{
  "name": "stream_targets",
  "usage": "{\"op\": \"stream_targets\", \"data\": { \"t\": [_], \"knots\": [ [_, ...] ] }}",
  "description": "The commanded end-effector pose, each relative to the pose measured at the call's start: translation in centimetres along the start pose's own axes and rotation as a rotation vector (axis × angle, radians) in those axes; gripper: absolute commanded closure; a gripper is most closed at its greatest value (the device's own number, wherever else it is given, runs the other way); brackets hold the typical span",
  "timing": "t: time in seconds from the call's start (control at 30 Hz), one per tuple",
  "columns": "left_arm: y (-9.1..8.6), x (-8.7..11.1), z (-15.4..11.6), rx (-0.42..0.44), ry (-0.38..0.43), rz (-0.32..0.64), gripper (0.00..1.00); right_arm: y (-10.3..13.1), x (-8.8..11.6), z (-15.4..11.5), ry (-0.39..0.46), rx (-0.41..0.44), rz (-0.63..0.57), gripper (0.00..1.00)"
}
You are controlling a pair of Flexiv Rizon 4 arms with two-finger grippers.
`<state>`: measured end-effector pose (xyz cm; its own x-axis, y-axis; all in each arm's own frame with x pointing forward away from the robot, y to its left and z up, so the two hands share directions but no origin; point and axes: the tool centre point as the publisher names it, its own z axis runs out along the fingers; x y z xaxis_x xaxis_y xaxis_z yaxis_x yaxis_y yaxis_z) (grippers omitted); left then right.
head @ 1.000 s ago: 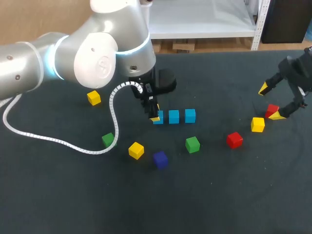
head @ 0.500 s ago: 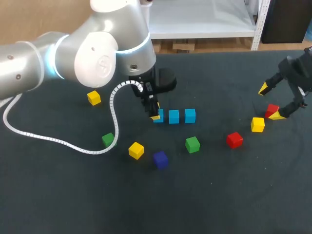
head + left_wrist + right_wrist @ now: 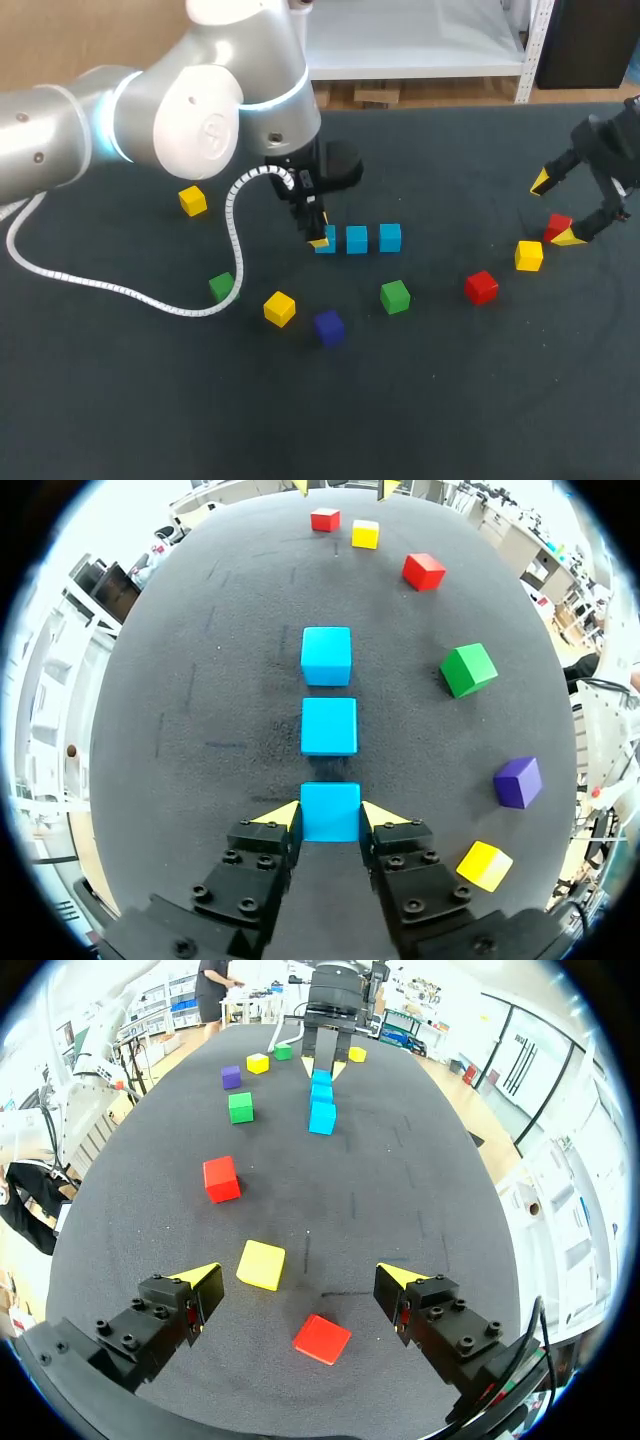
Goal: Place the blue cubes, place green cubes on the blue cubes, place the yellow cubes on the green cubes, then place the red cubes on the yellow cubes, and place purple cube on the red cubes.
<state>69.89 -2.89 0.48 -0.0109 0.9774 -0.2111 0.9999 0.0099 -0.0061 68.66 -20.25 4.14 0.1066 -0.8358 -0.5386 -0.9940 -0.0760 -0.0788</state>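
The left gripper has its fingers clamped on the end blue cube of a three-cube row at the head view's centre, running straight ahead of them. The nearest green cube lies just below that row's far end, away from this arm. The right gripper has its fingers apart, well above a red and a yellow cube.

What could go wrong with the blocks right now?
1. The left gripper is shut on the nearest blue cube, which sits close to the middle blue cube. Letting go crookedly might nudge the row out of line.
2. The right gripper is open with nothing between its fingers and a red and a yellow cube well below them. Closing at this height would catch neither.
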Motion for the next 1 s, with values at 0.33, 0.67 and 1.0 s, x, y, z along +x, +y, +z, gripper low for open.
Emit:
{"op": "stream_targets", "data": {
  "t": [0.33, 0.67, 1.0],
  "knots": [
    [0.12, -0.01, 0.02, 0.007, 0.002, 0.0, 1.0, -0.06, 0.05, 0.03, -0.003, -0.001, -0.001, 0.0],
    [0.02, 0.04, 0.1, 0.013, 0.005, -0.001, 0.24, -0.06, 0.05, 0.03, -0.003, -0.001, -0.001, 0.0],
    [0.15, 0.31, 0.08, 0.02, 0.01, -0.007, 0.0, -0.06, 0.05, 0.03, -0.003, -0.001, -0.001, 0.0]
  ]
}}
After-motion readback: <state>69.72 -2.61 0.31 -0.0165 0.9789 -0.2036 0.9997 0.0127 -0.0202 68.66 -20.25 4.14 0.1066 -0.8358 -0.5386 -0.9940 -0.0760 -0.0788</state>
